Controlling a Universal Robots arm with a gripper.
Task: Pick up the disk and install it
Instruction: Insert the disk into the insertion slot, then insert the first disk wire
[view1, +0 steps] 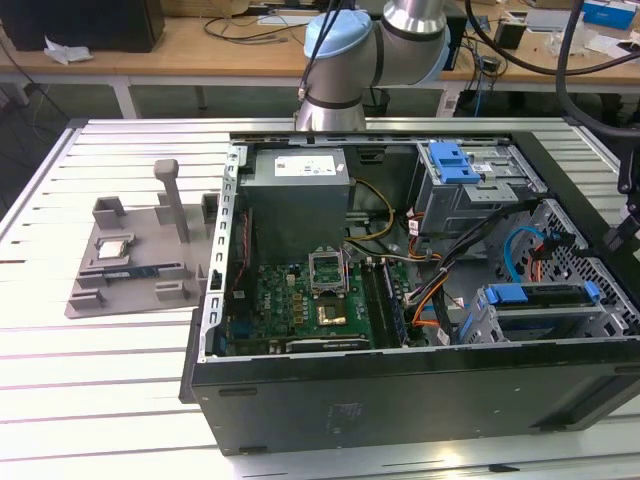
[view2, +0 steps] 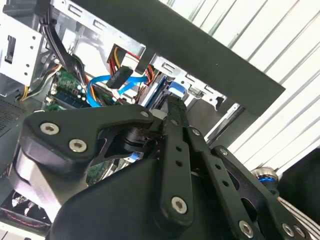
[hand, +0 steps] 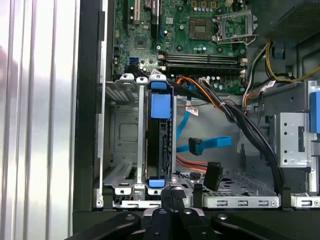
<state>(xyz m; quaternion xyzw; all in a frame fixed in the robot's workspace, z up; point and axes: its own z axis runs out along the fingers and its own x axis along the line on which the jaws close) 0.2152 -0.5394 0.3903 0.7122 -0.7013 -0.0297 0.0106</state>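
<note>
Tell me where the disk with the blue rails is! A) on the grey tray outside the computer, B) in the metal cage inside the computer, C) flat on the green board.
B: the disk stands on edge in the metal drive cage inside the computer case.

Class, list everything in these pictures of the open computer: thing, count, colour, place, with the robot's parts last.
table: one, silver, slatted, under everything.
computer case: one, black, lying open on the table.
circuit board: one, green, on the case floor.
power supply box: one, grey, inside the case.
disk: one, blue-railed, on edge in the drive cage.
cable: one, blue, loose beside that cage.
bracket: one, blue, on a second cage.
holder: one, grey, on the table at the exterior view's left of the case.
chip: one, silver, square, on the holder.
robot arm: one, grey and light blue, behind the case.
gripper: one, black, close to the disk's near end.
</note>
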